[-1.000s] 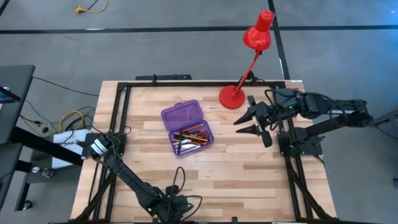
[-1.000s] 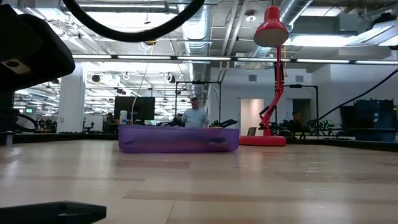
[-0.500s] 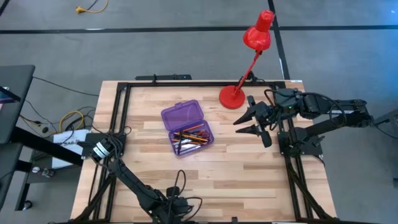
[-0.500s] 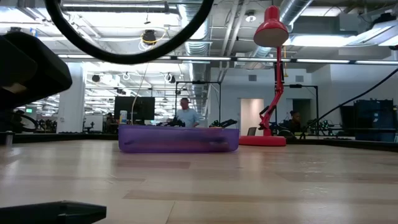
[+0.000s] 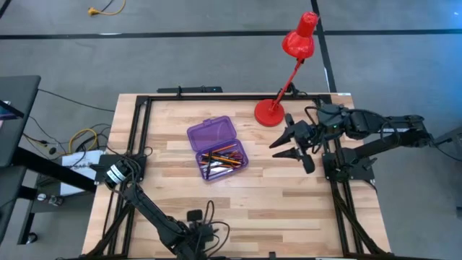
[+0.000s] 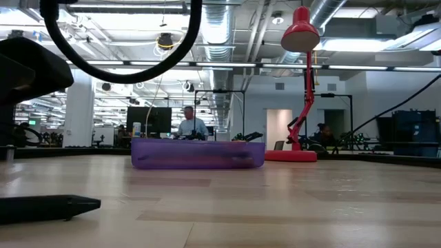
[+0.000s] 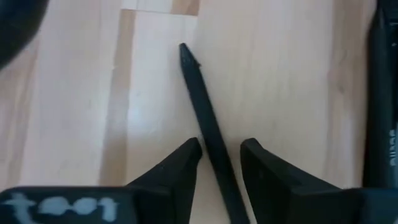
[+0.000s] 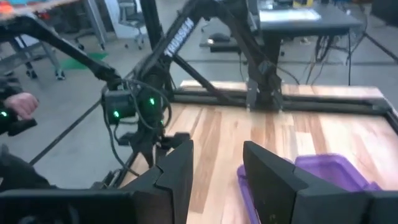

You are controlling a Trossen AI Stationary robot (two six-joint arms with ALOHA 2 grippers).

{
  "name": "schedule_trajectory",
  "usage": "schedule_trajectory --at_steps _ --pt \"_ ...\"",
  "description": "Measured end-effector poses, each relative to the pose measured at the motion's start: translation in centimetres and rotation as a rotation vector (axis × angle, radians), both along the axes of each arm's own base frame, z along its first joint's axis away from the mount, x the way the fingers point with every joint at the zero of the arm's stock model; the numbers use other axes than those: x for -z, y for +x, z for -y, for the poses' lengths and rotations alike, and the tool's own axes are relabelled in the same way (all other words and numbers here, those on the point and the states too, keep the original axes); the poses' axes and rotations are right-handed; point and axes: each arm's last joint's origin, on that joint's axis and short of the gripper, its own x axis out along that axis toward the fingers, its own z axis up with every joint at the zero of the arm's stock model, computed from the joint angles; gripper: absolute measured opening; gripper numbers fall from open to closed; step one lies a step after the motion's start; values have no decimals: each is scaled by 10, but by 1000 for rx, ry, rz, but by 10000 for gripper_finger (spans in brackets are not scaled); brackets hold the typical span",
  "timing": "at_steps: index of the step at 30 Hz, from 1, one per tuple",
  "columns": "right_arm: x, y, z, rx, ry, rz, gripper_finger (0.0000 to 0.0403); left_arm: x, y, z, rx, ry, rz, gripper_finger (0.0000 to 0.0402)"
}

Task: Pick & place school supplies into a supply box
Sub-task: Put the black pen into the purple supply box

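The purple supply box [image 5: 219,149] stands mid-table with its lid [image 5: 211,133] open; orange pencils and black pens lie in its tray [image 5: 224,159]. It also shows in the low view [image 6: 198,153]. A black pen [image 7: 202,112] lies flat on the wood at the table's near edge, seen low at the left of the low view [image 6: 48,204]. My left gripper [image 7: 221,149] points steeply down over the pen, open, one finger on each side of it. My right gripper [image 5: 285,146] hangs open above the table's right side, holding nothing. My left gripper comes at the black pen from above, slanting, with its fingers across the pen's rear half. One fingertip [image 7: 191,155] looks to lie against the pen's side [image 7: 208,134]. A gap shows between the pen and the other fingertip [image 7: 252,155]. The pen lies flat on the table.
A red desk lamp has its base [image 5: 271,112] at the far right of the table, close to my right gripper, and its head [image 5: 299,40] beyond the far edge. A dark long thing [image 7: 379,93] lies beside the pen. A person [image 6: 189,125] moves in the room behind.
My left gripper has sunk toward the table at the near edge and tipped further down. The black pen has shifted on the wood and now shows its pointed tip in the low view.
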Motion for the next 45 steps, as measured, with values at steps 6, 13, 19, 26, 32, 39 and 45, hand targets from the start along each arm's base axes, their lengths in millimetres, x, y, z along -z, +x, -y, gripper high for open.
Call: schedule_trajectory --at_steps 6,13,19,26,32,39,45 --pt "-1 1 3 18 0 6 134 1 -1 -6 -38 11 -46 89" --pt "0 1 1 6 1 2 134 5 -3 -13 -117 -43 -100 46" --pt "0 1 -4 -19 1 0 134 4 -3 -17 -139 -41 -120 26" --pt "0 0 -6 -25 11 -3 134 4 6 -27 -146 -29 -124 16" --pt "0 0 -6 -23 17 -5 134 4 16 -38 -117 -32 -132 15" --pt "0 0 -6 -23 17 -5 134 3 28 -49 -26 -44 -131 15" --pt "0 0 -6 -20 31 -10 134 -2 44 -72 95 -97 -146 15"
